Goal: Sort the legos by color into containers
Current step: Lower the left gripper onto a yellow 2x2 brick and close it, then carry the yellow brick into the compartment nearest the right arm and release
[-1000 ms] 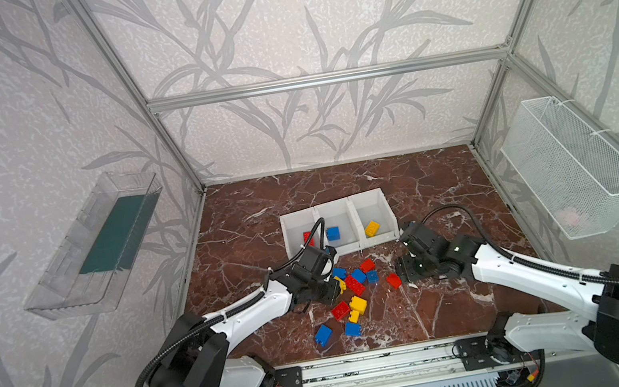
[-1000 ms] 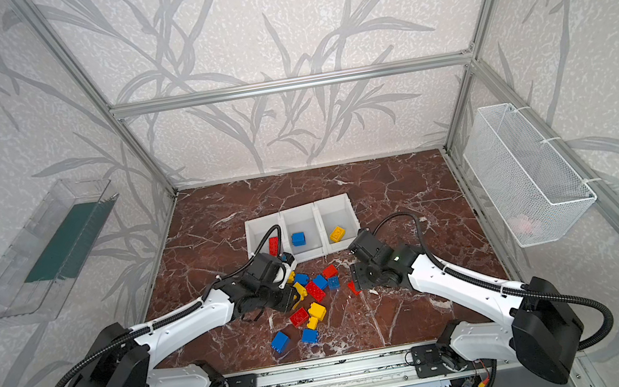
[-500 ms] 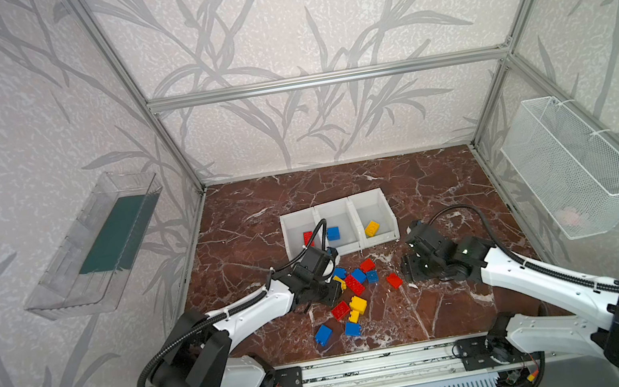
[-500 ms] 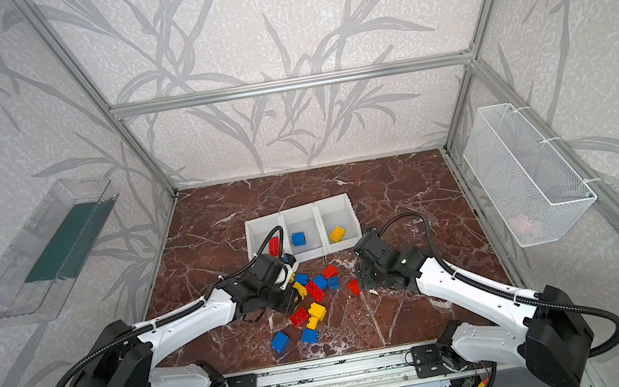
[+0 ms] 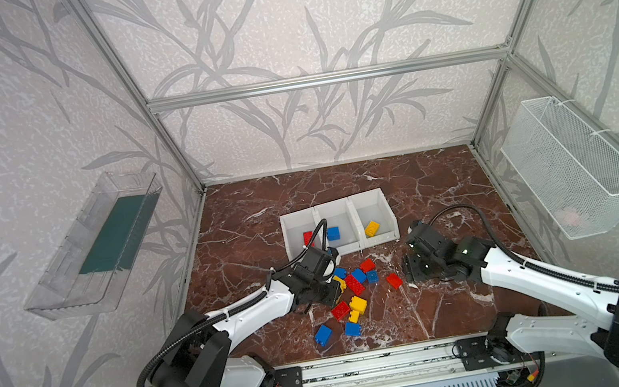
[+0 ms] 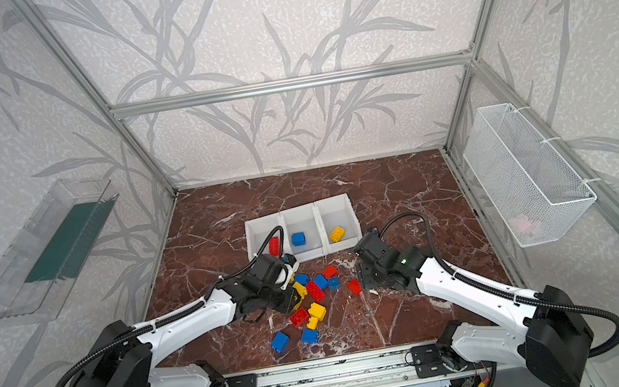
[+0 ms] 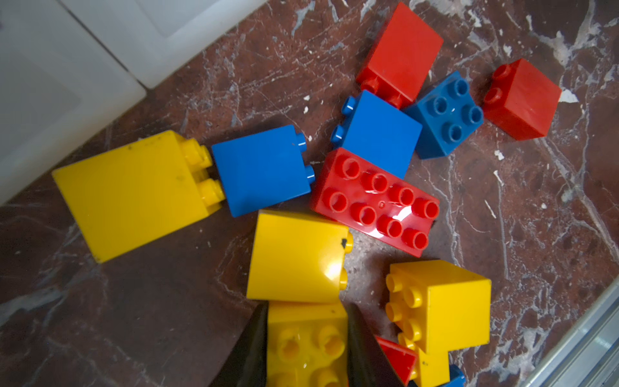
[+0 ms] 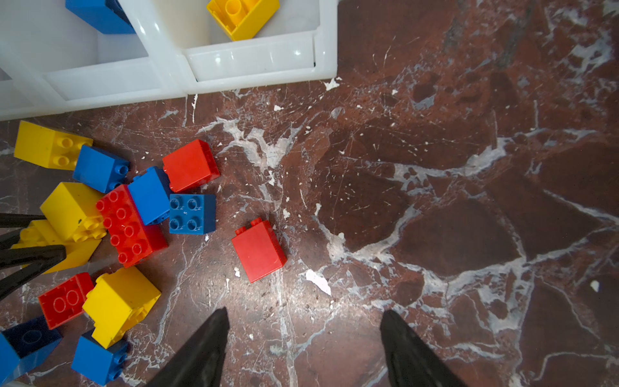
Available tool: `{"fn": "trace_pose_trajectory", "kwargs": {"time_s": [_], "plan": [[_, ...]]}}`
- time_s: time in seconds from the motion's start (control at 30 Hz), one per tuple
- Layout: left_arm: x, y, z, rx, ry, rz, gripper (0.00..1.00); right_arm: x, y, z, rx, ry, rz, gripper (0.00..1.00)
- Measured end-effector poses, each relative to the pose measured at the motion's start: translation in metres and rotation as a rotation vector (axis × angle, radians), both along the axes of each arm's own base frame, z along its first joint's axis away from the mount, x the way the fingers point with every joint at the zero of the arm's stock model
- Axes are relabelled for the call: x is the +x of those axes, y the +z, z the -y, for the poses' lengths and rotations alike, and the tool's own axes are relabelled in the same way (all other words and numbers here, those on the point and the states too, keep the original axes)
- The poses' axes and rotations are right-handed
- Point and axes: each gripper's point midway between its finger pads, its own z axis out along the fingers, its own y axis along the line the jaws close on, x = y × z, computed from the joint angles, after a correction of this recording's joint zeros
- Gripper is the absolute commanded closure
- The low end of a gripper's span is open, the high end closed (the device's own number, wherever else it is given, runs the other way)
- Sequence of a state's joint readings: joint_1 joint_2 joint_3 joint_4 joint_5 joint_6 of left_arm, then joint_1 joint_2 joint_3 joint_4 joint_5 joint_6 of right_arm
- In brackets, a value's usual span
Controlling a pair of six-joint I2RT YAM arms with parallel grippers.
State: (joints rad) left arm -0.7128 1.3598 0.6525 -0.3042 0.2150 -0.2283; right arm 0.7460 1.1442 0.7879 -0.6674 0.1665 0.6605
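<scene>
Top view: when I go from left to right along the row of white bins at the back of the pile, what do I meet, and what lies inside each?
Left white plastic bin with a red lego brick → middle white plastic bin with a blue lego brick → right white plastic bin with a yellow lego brick.

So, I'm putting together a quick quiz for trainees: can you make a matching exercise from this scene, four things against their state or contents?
1 left gripper
2 right gripper
3 long red brick
4 middle bin

a open above the bare table
b lying flat, studs up
c holds one blue brick
d shut on a yellow brick

Pairs: 1-d, 2-a, 3-b, 4-c
</scene>
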Motion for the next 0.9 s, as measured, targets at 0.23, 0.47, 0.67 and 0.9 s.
{"fn": "trace_pose_trajectory", "kwargs": {"time_s": [0.23,0.47,0.67,0.9], "plan": [[-0.002,0.012,-0.001,0.002,-0.001,-0.003,0.71,-0.001,0.008,0.003,0.010,-0.006,0.024,0.28],[0.031,0.070,0.029,-0.117,0.000,0.124,0.71,0.001,0.032,0.009,0.052,-0.023,0.108,0.28],[0.073,0.102,0.067,-0.186,-0.008,0.193,0.71,-0.002,0.036,0.013,0.054,-0.027,0.118,0.28],[0.119,0.102,0.106,-0.191,-0.018,0.214,0.71,-0.010,0.043,0.021,0.072,-0.028,0.137,0.28]]}}
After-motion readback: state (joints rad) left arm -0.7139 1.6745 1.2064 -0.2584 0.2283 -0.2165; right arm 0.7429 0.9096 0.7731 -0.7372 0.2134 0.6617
